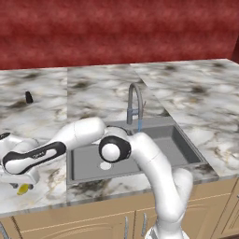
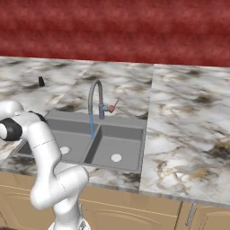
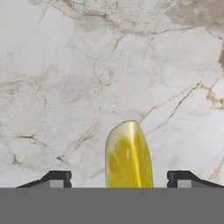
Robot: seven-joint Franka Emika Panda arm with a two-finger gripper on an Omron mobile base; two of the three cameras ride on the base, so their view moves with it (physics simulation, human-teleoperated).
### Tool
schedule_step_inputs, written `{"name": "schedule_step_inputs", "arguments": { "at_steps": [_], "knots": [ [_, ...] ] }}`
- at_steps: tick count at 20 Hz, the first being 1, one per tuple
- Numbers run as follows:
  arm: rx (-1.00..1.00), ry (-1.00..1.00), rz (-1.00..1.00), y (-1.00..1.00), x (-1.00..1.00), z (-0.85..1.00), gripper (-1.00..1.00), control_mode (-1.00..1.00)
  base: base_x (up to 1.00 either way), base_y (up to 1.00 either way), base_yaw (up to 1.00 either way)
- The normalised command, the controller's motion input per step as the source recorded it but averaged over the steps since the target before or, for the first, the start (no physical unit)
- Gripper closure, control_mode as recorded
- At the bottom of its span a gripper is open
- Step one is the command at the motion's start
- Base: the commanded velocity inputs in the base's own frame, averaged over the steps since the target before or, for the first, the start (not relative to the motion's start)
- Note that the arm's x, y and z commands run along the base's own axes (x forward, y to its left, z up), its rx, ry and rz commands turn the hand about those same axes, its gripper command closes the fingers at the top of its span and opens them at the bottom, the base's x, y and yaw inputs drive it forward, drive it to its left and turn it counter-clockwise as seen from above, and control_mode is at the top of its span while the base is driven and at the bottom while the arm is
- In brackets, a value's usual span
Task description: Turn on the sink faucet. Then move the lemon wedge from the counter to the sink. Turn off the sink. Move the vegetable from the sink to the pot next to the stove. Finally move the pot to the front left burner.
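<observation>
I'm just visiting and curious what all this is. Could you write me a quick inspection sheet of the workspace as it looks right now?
Surface: marble counter, tan cabinets below.
Job's things: faucet running, a blue stream falling into the sink; lemon wedge lying on the counter left of the sink, between the fingertips.
Clutter: small black cone at the back left of the counter.
Grippers: gripper low over the lemon wedge, a fingertip on each side with a gap to it, not yet gripping.
Cables: nothing seen.
Surroundings: red wall behind the counter.
</observation>
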Motion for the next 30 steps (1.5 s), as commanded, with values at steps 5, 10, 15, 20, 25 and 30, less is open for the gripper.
{"name": "schedule_step_inputs", "arguments": {
  "at_steps": [5, 10, 15, 20, 25, 30],
  "knots": [
    [0.00, 0.00, 0.00, 0.06, -0.05, -0.28, 1.00, -1.00, 0.00, 0.00, 0.00],
    [0.03, 0.00, 0.00, -0.05, -0.18, -0.39, 1.00, -1.00, 0.00, 0.00, 0.00],
    [0.14, -0.16, 0.00, -0.32, -0.04, -0.33, 1.00, -1.00, 0.00, 0.00, 0.00],
    [0.10, -0.23, 0.00, -0.62, -0.02, 0.27, 1.00, -1.00, 0.00, 0.00, 0.00],
    [0.08, -0.25, 0.00, -0.65, -0.05, 0.69, 1.00, -1.00, 0.00, 0.00, 0.00],
    [0.14, -0.19, 0.00, -0.82, -0.01, 0.64, 1.00, -1.00, 0.00, 0.00, 0.00]
  ]
}}
